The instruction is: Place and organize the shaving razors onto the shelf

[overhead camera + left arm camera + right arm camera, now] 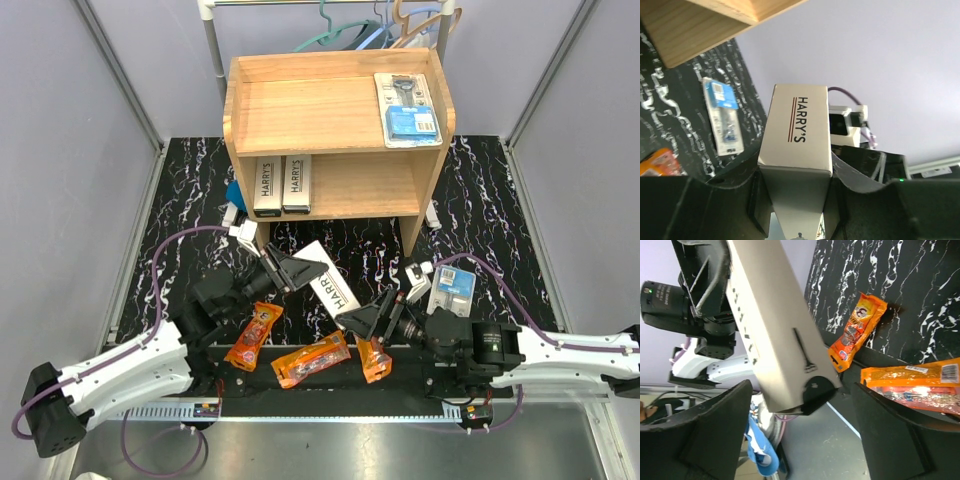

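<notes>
The wooden shelf [300, 110] stands at the back centre. Two white HARRY'S boxes [282, 184] lie on its lower tier and a blue-card blister pack [408, 108] on its top tier. My left gripper [288, 270] is shut on a third HARRY'S box [331, 283], gripped by its sides [797, 130]. The right gripper [368, 322] is open; the box's free end [780, 345] hangs between its wide jaws without touching them. Three orange packets [254, 337] [311, 360] [374, 360] lie near the front. A second blister pack [452, 290] lies at the right.
A metal rail with hangers [380, 30] stands behind the shelf. Grey walls close in both sides of the black marbled mat [500, 210]. A blue cloth [233, 192] lies by the shelf's left leg, and a small white object [432, 215] by its right leg.
</notes>
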